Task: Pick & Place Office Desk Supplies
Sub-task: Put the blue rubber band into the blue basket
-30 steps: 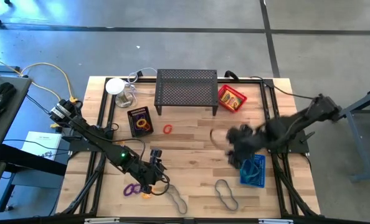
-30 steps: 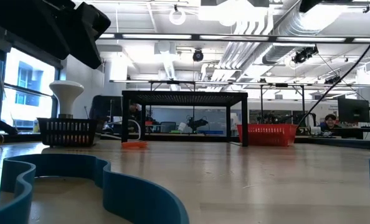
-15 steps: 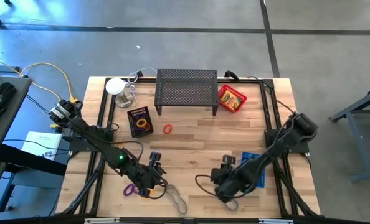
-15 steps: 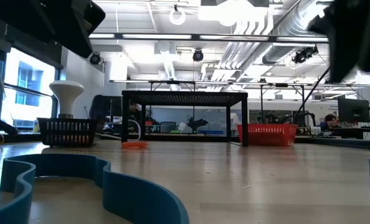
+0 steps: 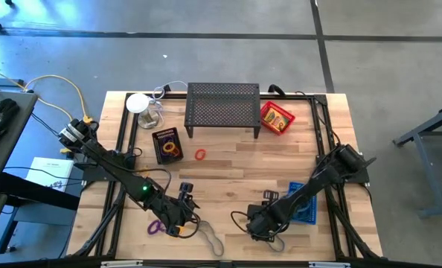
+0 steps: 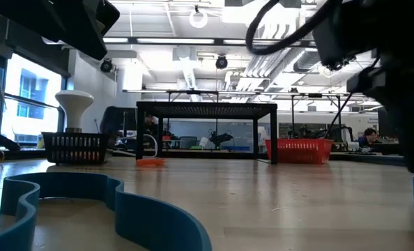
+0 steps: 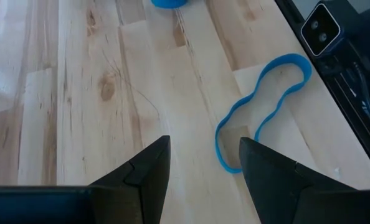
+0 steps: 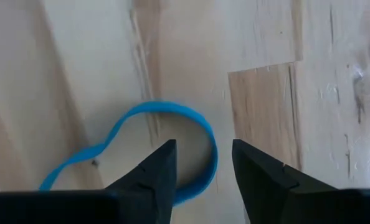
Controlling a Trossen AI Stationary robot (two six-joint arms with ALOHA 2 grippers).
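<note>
Right claw (image 8: pixel 202 180) astride band (image 8: pixel 135 130)

Your left arm is reaching in from the left rear corner, stretching diagonally toward the front edge of the table, its left gripper (image 5: pixel 185 216) held well above the tabletop at front left of centre. Its two dark fingers (image 7: pixel 138 174) are standing apart with a clear gap between them. Your right arm is extending from the right side, sloping forward and inward, bringing the right gripper (image 5: pixel 257 225) down low near the front centre. Its fingers (image 8: pixel 152 173) are pointing at the tabletop and showing an open gap between them.
</note>
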